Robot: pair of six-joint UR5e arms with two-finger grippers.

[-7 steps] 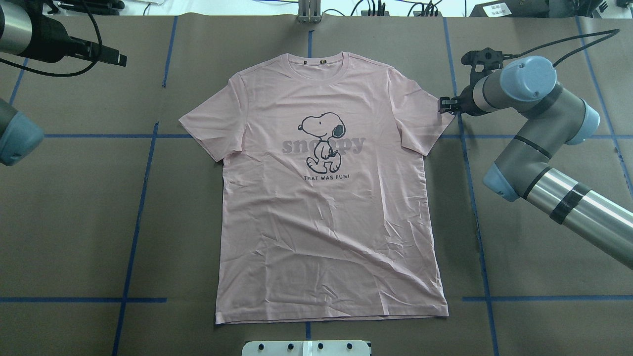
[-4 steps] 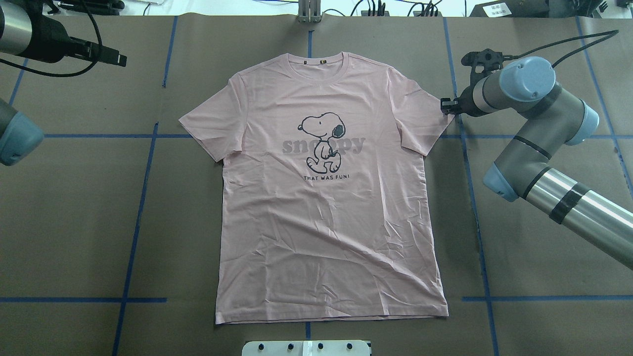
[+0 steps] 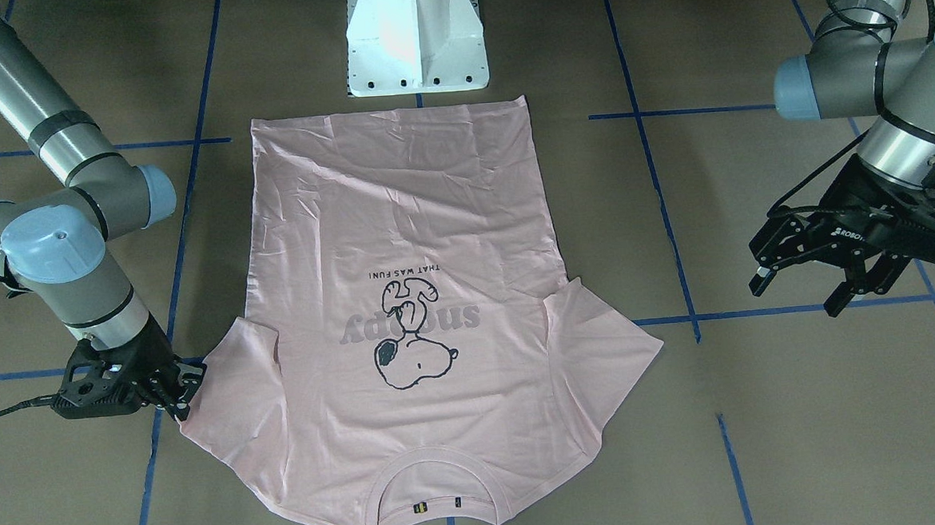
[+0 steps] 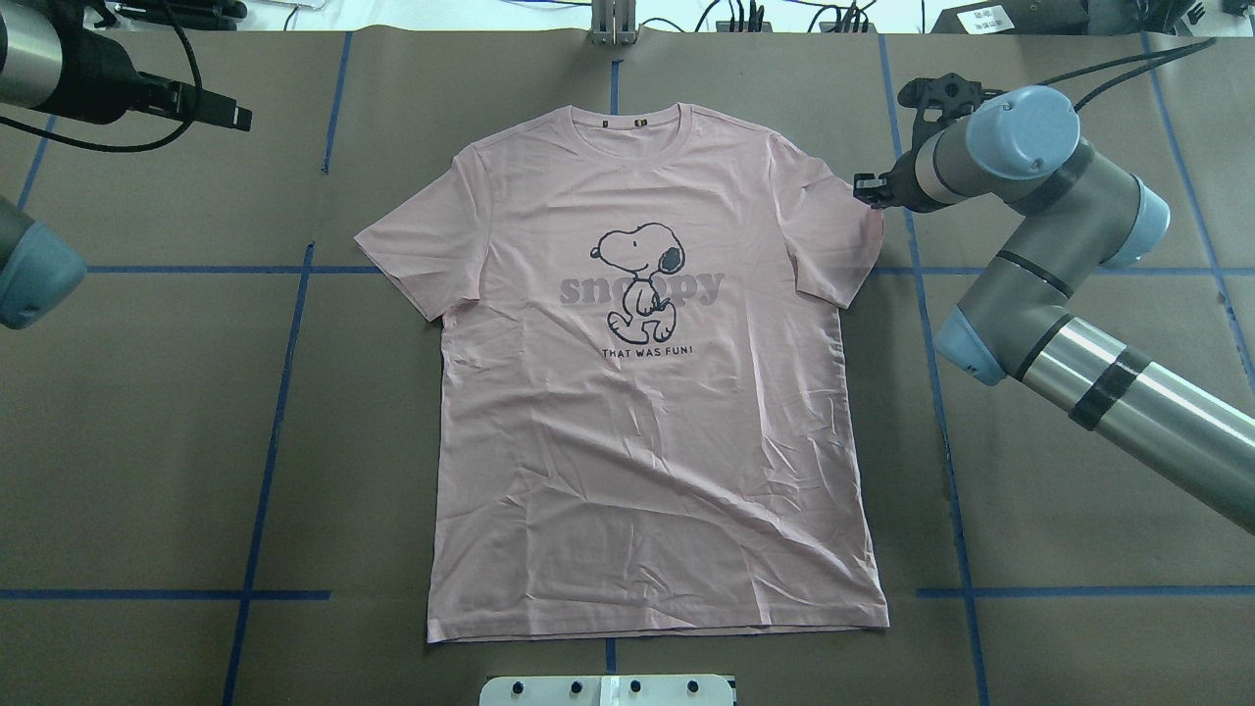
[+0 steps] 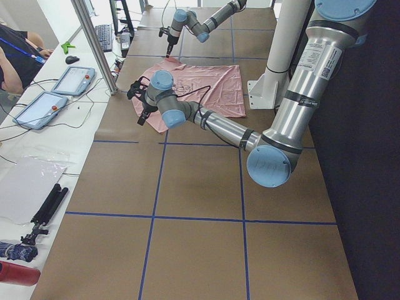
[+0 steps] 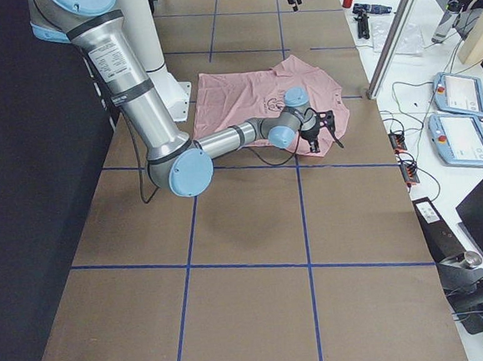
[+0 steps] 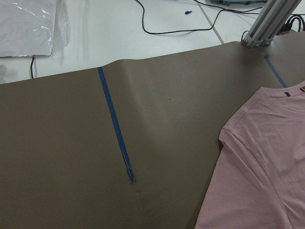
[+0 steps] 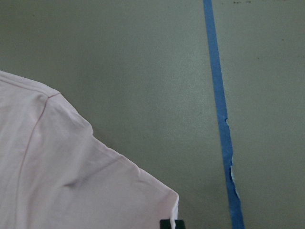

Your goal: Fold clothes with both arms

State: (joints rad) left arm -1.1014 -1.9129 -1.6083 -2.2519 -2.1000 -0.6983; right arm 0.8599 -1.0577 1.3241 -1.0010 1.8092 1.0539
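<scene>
Right claw (image 3: 182,396) pinches a sleeve tip of the pink T-shirt (image 3: 401,218), which lies flat on the tabletop (image 3: 765,439), printed "snoopy" and "THAT WAS FUN!". Left claw (image 3: 799,293), lettered "ROBOT", hangs with jaws apart, well clear of it.

A robotics lab, set up for table-top trials.

A grey metal jointed left arm (image 3: 901,136) and right arm (image 3: 77,291) with light blue joint caps flank a white metal pedestal base (image 3: 416,37) at a wide table covered in brown paper (image 4: 147,441), which is marked into a grid by strips of blue tape (image 4: 147,594). Alongside runs a white bench (image 5: 75,128) with a silver aluminium frame post (image 5: 95,44), a black keyboard (image 5: 103,37), loose black cables (image 4: 721,15) and two grey tablet-like consoles with red buttons (image 5: 74,80), probably teach pendants, though they are small in the side views. A person in a dark top (image 5: 9,47) sits at the bench's edge.
</scene>
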